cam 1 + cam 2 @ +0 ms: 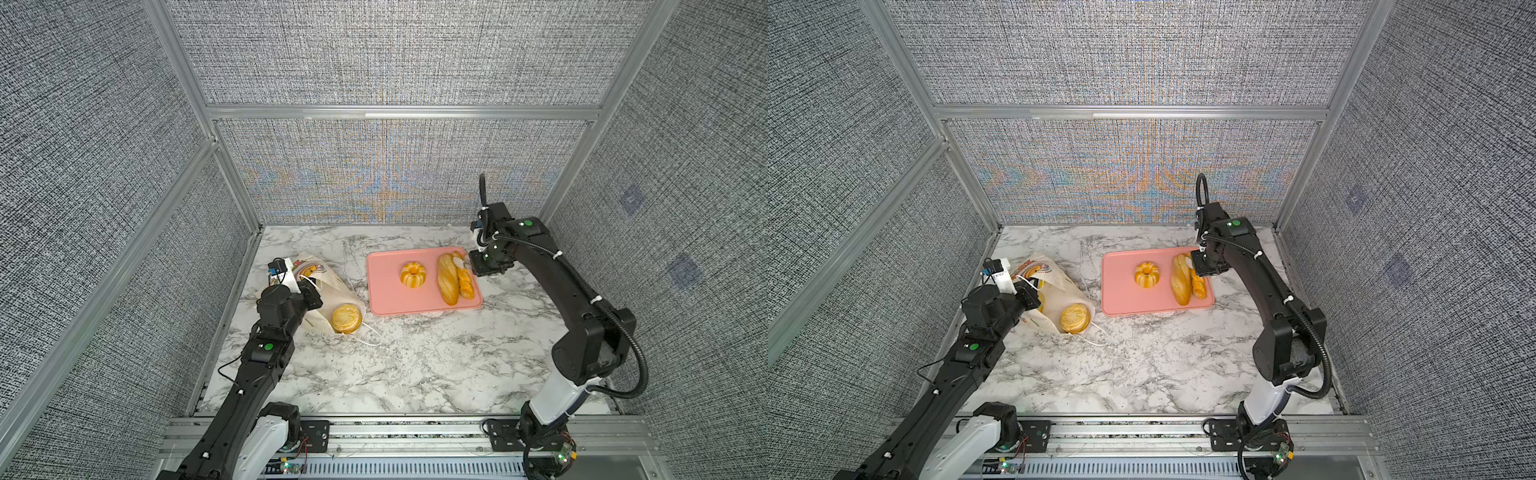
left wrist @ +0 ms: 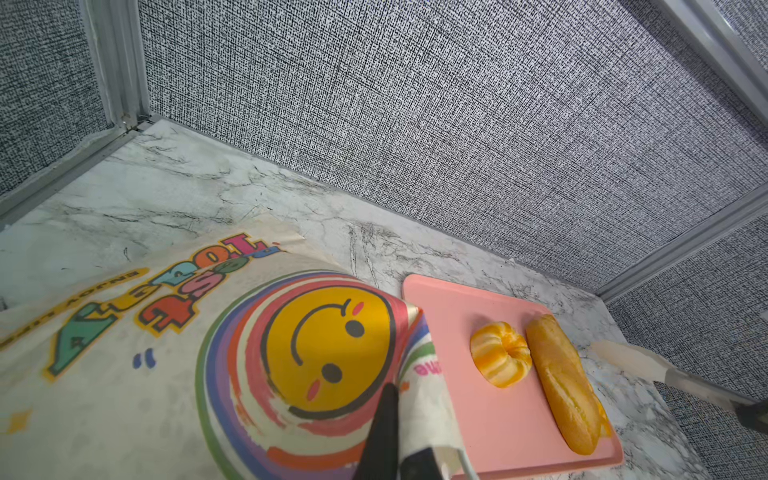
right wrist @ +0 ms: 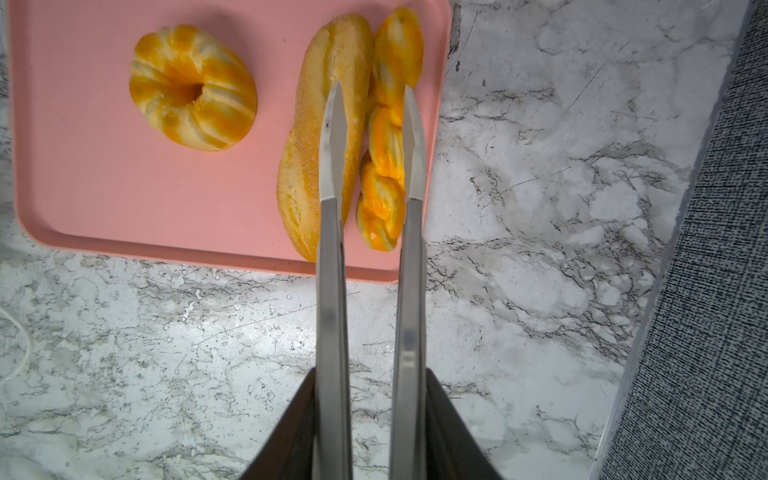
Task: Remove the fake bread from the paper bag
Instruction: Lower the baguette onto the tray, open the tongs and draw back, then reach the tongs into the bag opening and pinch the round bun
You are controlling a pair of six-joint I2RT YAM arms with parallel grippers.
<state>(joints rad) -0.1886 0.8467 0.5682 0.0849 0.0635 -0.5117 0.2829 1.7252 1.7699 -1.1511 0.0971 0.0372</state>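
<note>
The paper bag point(image 1: 328, 286) point(image 1: 1054, 286) point(image 2: 166, 353) lies on its side at the left, smiley print up. A round golden bun point(image 1: 346, 318) point(image 1: 1075, 318) of the fake bread sits at its mouth. My left gripper point(image 1: 309, 293) point(image 1: 1027, 297) point(image 2: 401, 399) is shut on the bag's upper rim by a cord handle. On the pink tray point(image 1: 386, 303) point(image 3: 83, 187) lie a ring bun point(image 1: 413, 274) point(image 3: 191, 87), a long loaf point(image 1: 447, 278) point(image 3: 299, 187) and a twisted roll point(image 1: 465, 282) point(image 3: 384, 166). My right gripper point(image 1: 484, 268) point(image 3: 371, 374) is empty and part open, its fingertips apart over the twisted roll.
The tray stands at the back right of the marble table point(image 1: 415, 361). A white cord handle point(image 1: 370, 336) trails onto the table in front of the bag. Grey fabric walls with metal frames enclose the table on three sides.
</note>
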